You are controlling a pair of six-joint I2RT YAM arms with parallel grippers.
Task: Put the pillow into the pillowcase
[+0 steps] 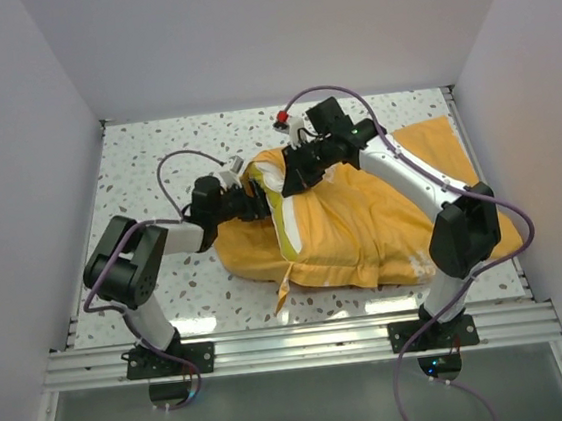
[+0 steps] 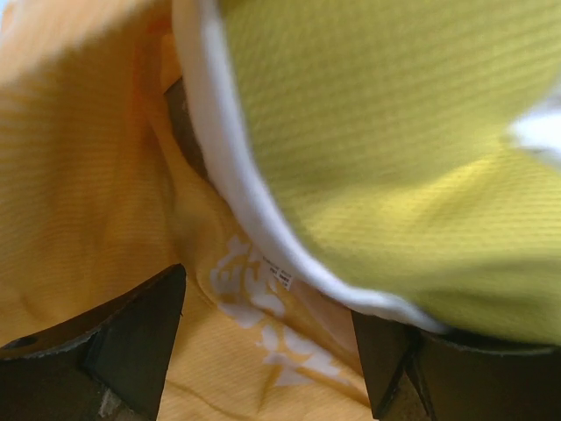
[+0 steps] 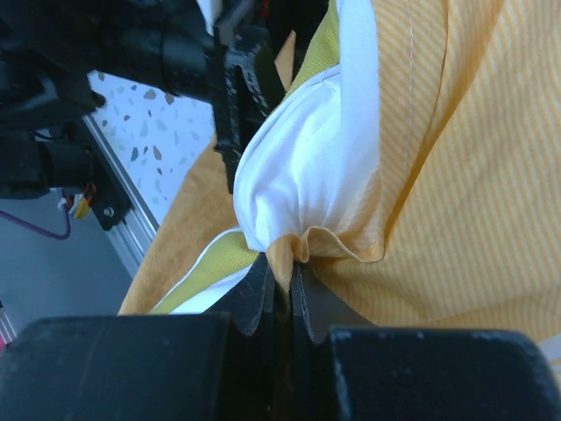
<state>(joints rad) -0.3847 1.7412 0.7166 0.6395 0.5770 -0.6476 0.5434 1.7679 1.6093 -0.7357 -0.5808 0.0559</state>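
Note:
The orange-yellow pillowcase lies across the table with the pillow inside. The pillow's end, cream-white with a yellow-green strip, sticks out at the case's left mouth. My left gripper is open at that mouth. In the left wrist view its fingers straddle orange pillowcase fabric with a white print, and the pillow's green strip bulges just above. My right gripper is shut on a bunched fold of the pillowcase hem, right against the white pillow.
The speckled table is boxed in by white walls on three sides. An aluminium rail runs along its near edge. The left arm's black wrist sits close behind the pillow in the right wrist view. Purple cables loop above both arms.

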